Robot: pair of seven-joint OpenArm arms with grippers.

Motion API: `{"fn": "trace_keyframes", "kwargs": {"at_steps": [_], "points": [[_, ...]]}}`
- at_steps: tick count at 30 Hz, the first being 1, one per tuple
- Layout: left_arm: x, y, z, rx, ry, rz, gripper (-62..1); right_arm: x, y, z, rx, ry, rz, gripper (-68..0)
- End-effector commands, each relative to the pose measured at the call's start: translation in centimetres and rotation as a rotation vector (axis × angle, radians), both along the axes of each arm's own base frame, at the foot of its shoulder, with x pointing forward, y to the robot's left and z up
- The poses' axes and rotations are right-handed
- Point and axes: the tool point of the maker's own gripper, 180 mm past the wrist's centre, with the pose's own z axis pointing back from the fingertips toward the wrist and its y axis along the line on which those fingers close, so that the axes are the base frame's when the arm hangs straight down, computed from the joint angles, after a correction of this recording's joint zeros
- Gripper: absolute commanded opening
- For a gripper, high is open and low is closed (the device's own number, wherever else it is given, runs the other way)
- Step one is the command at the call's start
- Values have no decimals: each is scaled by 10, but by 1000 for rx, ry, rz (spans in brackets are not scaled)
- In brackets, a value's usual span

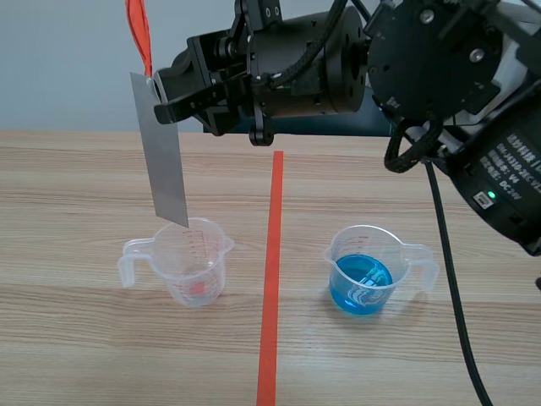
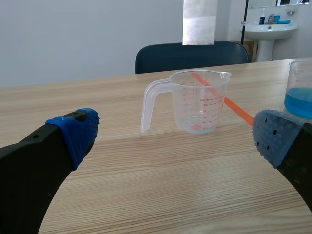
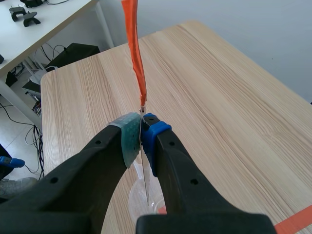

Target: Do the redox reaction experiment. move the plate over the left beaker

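A grey metal plate [image 1: 164, 156] with an orange tab [image 1: 139, 34] hangs upright from my right gripper [image 1: 159, 91], which is shut on its top edge. The plate's lower corner sits just above the rim of the clear left beaker [image 1: 191, 260]. In the right wrist view the gripper [image 3: 141, 139] pinches the plate [image 3: 146, 178] edge-on, the orange tab [image 3: 136, 58] rising ahead, with the beaker rim [image 3: 142, 201] below. My left gripper [image 2: 178, 134] is open low over the table, facing the clear beaker [image 2: 197, 101]; the plate's lower end [image 2: 199, 22] hangs above it.
A second beaker [image 1: 365, 269] holding blue liquid stands right of the orange-red tape line [image 1: 270, 279]; its edge shows in the left wrist view [image 2: 301, 90]. A dark chair back [image 2: 192, 54] stands beyond the table's far edge.
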Motion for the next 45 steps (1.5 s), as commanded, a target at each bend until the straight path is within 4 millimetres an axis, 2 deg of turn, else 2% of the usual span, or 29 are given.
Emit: {"fn": "trace_keyframes", "kwargs": {"at_steps": [1, 45], "points": [[2, 2, 7, 0, -35, 7, 14, 2, -1, 10, 31, -17, -5, -669], [2, 2, 7, 0, -35, 7, 14, 2, -1, 8, 22, -22, -11, -669]]}}
